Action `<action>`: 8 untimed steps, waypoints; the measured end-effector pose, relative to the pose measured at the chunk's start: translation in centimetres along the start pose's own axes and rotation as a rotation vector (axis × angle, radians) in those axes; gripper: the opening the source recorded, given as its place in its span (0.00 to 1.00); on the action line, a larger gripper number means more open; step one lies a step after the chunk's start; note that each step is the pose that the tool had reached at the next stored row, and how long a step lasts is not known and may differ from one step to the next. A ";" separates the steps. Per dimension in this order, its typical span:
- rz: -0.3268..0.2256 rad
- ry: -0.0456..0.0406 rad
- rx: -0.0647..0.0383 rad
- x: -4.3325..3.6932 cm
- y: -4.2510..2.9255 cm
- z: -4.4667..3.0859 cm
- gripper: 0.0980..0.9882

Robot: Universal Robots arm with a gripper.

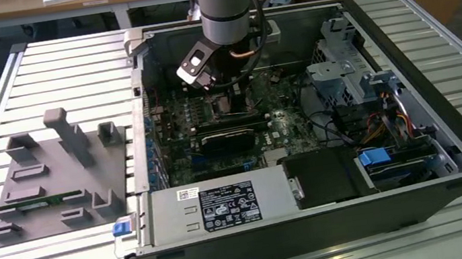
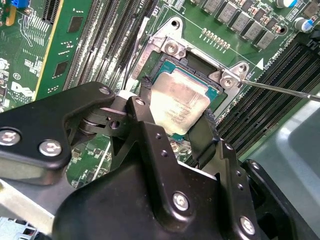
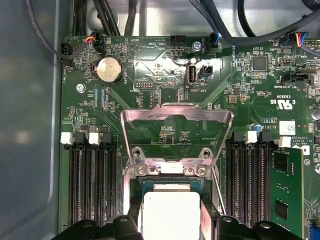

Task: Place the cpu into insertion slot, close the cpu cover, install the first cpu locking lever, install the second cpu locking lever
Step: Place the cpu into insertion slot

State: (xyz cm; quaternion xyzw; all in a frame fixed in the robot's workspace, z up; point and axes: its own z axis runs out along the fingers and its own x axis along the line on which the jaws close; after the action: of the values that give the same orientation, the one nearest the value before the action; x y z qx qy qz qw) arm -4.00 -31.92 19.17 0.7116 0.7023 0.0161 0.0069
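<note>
The cpu (image 2: 180, 100), a small silvery square chip, lies level over the insertion slot (image 2: 201, 66), whose dark frame shows around its edges. My gripper (image 2: 177, 107) is shut on the cpu, with one black finger against each of two opposite sides. In the first wrist view the cpu (image 3: 171, 212) sits between the fingers (image 3: 134, 215), and the cpu cover (image 3: 177, 109) stands swung open beyond the slot, its window showing bare board. Thin locking levers (image 2: 280, 90) stick out beside the socket, unlatched. In the exterior view the gripper (image 1: 230, 106) reaches down into the open computer case.
Long black memory slots (image 3: 92, 185) flank the socket on both sides. A green card (image 3: 287, 195) stands nearby. The case holds a black block (image 1: 230, 136), a power supply (image 1: 223, 205) and a drive cage (image 1: 341, 73). A grey fixture (image 1: 56, 174) rests on the slatted table.
</note>
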 end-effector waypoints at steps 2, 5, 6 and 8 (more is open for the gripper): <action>0.000 0.0000 0.000 0.00 0.00 0.01 0.50; 0.000 0.0007 -0.001 0.01 0.01 0.04 0.51; 0.000 0.0011 -0.001 0.02 0.01 0.06 0.51; 0.000 0.0005 0.000 0.01 0.01 0.05 0.58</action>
State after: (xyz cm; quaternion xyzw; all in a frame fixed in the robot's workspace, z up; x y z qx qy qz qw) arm -3.99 -31.91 19.12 0.7116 0.7024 0.0164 0.0068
